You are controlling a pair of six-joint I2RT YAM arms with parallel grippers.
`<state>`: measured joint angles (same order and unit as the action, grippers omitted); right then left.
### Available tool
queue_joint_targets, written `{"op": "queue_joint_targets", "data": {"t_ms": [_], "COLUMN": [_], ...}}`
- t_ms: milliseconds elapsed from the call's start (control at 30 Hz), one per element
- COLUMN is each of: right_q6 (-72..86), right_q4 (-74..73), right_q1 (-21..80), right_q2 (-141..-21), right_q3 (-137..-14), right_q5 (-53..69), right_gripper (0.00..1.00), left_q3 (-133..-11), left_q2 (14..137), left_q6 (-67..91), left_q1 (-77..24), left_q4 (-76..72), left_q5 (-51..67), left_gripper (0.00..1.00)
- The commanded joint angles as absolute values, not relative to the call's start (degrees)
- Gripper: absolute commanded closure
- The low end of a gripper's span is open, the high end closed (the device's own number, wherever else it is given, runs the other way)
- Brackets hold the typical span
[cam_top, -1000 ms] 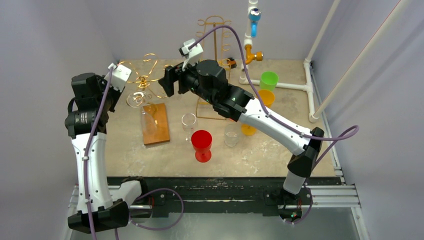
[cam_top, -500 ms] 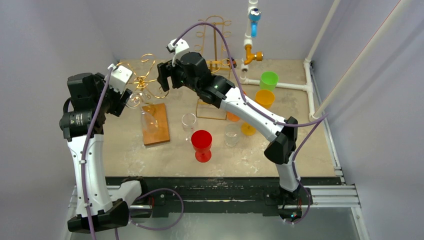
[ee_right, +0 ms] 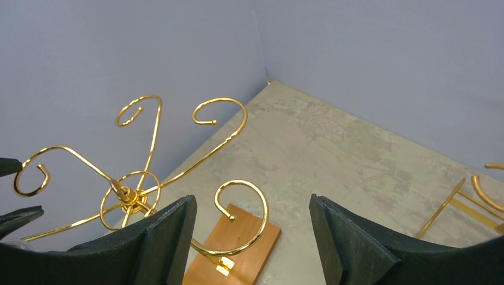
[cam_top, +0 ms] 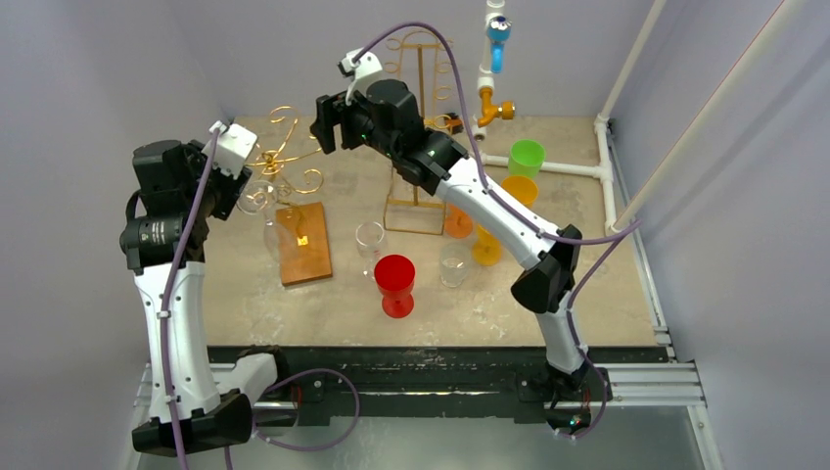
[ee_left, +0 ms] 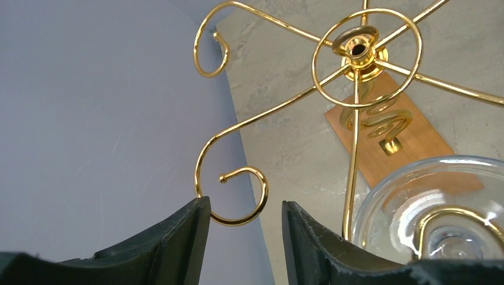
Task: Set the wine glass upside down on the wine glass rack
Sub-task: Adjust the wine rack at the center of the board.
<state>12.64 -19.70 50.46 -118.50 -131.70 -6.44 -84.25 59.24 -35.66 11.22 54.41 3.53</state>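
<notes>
1. The left gripper [ee_left: 245, 205] is sitting nearest, jaws parted and gripping nothing; only a curl of the rack is showing beyond the gap. The step in hand is looking like the withdrawal (a judgement, since the glass seems already hung). Doing it well is calling for a straight retreat along the fingers' own line, with no sideways swing of the right finger into the foot and no snag on that curl.
2. The glass [ee_left: 440, 202] is hanging just beside that right finger, on the rack's left side. Its foot is pointing up and its bowl is pointing down toward the wood base [cam_top: 303, 245], so its long axis is running roughly vertical. A gold arm of the rack is showing through the clear foot, cradling the stem. Whether it is hanging dead plumb I cannot tell.
3. The rack [ee_left: 356, 47] is spreading its arms from a central hub over the base, which is resting on the table [cam_top: 587, 284].
4. The right gripper [ee_right: 251, 200] is hovering farthest, above the rack's far side, jaws wide and holding nothing. It is best staying off the arms, so nothing is jolting the glass.
</notes>
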Motion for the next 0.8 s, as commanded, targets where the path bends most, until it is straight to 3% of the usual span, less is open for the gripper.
{"op": "queue_joint_targets", "data": {"t_ms": [0, 333, 633, 767], "right_q6": [13.3, 15.0, 15.2, 15.6], "right_q4": [-18.8, -18.2, -15.1, -13.9], "right_q1": [49.5, 49.5, 49.5, 49.7], "right_q2": [-120.6, -122.4, -118.6, -116.6], "right_q3": [-136.5, -135.4, -128.2, -125.2], "right_q5": [-4.0, -0.9, -1.3, -1.4], "right_gripper": [0.23, 0.33, 0.55, 0.59], "left_q3": [-83.0, -81.7, -81.9, -82.7], "left_q2": [59.3, 60.3, 63.1, 65.1], "left_q6": [-32.7, -33.3, -34.1, -34.4], "left_q1": [11.2, 11.5, 14.0, 16.2], "left_q4": [54.8, 51.9, 49.0, 47.4], "left_q5": [-6.9, -8.1, -6.8, -5.2], "left_gripper": [0.50, 0.54, 0.55, 0.56]}}
